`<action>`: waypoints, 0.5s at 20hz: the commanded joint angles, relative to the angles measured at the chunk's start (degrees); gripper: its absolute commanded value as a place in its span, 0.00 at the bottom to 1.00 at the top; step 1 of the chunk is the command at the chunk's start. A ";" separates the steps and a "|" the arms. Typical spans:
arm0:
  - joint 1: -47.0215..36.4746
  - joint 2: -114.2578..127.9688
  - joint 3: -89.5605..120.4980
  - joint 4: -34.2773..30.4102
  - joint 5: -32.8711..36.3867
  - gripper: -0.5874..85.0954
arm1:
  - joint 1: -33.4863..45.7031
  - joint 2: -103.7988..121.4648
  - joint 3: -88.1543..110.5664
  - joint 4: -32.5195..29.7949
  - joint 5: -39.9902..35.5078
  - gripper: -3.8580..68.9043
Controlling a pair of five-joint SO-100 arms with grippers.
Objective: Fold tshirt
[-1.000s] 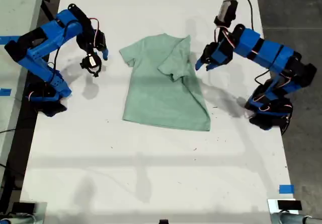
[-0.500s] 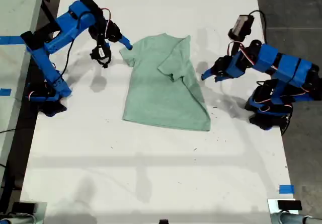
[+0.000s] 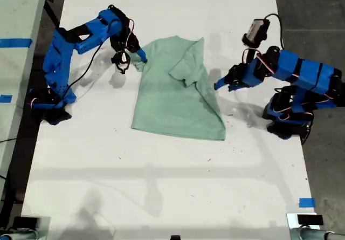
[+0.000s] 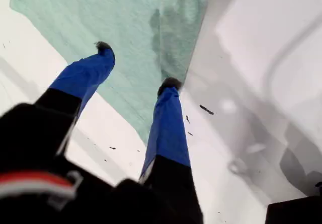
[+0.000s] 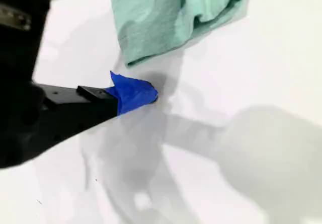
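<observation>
On white counter (image 3: pixel 161 186), pale mint-green short-sleeved soft-fabric tshirt (image 3: pixel 172 94) lies mid-surface, sleeve on exterior view's right folded over body. My first gripper (image 4: pixel 136 65), on exterior view's right, has blue fingers (image 4: pixel 168 118) spread apart, empty, tips at shirt's edge. My second gripper (image 3: pixel 141 54), on exterior view's left, sits at shirt's other sleeve; one blue finger (image 5: pixel 132 93) visible, spread cannot be judged.

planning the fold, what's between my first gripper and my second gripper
The tshirt lies between my first gripper and my second gripper, as the exterior view shows.
</observation>
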 commanded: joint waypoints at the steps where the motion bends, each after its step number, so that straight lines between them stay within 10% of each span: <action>1: -2.37 -2.29 -4.66 -0.97 1.05 0.35 | -1.23 2.20 -0.88 0.09 0.70 0.32; 6: -3.34 -6.86 -6.42 -0.26 1.05 0.01 | -0.79 2.72 -0.53 0.00 0.35 0.32; 10: -2.72 -5.54 -6.42 0.44 0.97 0.01 | -1.23 3.43 0.00 -0.18 0.88 0.31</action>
